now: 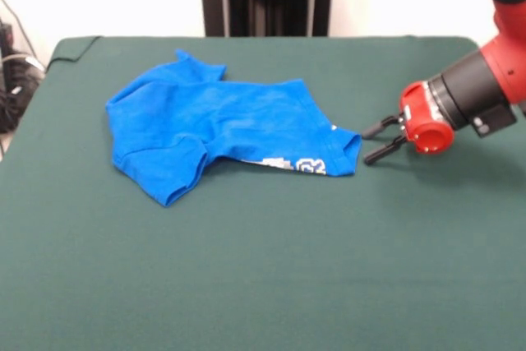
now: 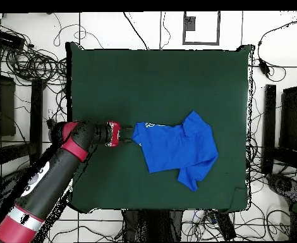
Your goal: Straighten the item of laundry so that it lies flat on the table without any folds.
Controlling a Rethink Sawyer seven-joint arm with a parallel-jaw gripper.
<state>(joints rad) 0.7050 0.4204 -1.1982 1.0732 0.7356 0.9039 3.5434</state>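
The item of laundry [image 1: 222, 125], a bright blue T-shirt, lies rumpled on the table [image 1: 263, 285], left of centre in the front view. Its right hem is turned under, so a strip of white lettering [image 1: 292, 164] shows along the near edge. One sleeve [image 1: 168, 178] points toward the front left. My gripper [image 1: 367, 146] lies low and sideways just right of the shirt's right corner, open, with nothing between its fingers. From overhead, the gripper [image 2: 127, 135] sits at the left end of the shirt [image 2: 176, 147] on the green table [image 2: 157, 69].
The red and black arm [image 2: 56, 171] reaches across the table's left edge in the overhead view. Cables [image 2: 24, 57] and dark stands ring the table on the floor. A fold of the green cloth [image 1: 74, 48] shows at the far left corner.
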